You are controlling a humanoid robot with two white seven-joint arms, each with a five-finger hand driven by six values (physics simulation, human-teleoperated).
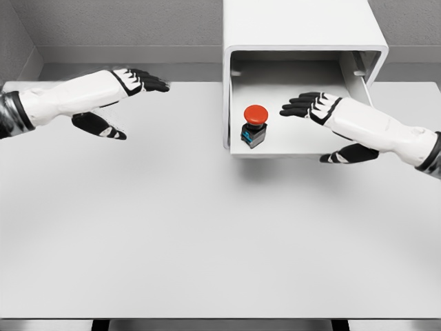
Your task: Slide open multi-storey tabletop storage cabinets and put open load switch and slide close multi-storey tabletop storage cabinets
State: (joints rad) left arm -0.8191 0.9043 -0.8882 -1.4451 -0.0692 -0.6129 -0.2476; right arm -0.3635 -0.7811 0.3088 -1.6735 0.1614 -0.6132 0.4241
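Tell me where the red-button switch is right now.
In the head view the red-button switch sits inside the pulled-out drawer of the white cabinet, right of centre, just left of the open right robot hand.

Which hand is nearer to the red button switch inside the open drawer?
Right. The right hand hovers open just right of the switch; the left hand is far left, over the table.
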